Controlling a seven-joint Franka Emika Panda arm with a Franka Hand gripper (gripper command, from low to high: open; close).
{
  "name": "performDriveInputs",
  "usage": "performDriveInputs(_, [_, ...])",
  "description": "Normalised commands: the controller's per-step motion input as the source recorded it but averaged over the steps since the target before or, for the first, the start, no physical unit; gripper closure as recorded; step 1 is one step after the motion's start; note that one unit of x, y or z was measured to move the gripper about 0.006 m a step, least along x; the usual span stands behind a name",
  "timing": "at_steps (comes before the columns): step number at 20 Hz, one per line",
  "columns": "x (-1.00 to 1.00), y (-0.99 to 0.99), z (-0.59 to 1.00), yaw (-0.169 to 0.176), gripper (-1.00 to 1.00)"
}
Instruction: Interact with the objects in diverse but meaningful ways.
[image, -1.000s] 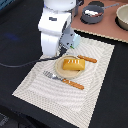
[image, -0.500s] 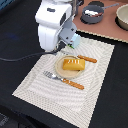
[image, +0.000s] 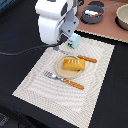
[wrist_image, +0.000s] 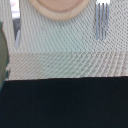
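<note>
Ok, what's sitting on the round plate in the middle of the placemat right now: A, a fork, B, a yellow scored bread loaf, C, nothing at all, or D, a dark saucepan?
B: in the exterior view the yellow scored bread loaf lies on the plate, while the fork lies on the placemat beside the plate and the dark saucepan stands off the placemat, farther back.

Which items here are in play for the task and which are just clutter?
In play:
- yellow scored bread loaf on the round beige plate
- dark grey saucepan
- white-and-light-blue carton at the gripper; jaws hidden

Lying about:
- fork with orange handle
- knife with orange handle
- striped cream placemat
- black cable
- beige bowl
</note>
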Motion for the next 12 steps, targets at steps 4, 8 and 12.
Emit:
performDriveInputs(4, [0.00,-0.01,0.09,0.000,-1.00])
performDriveInputs(8, [0.00,0.00,0.01,0.001,-1.00])
performDriveInputs(12, [-0.22,0.22,0.03,0.037,-1.00])
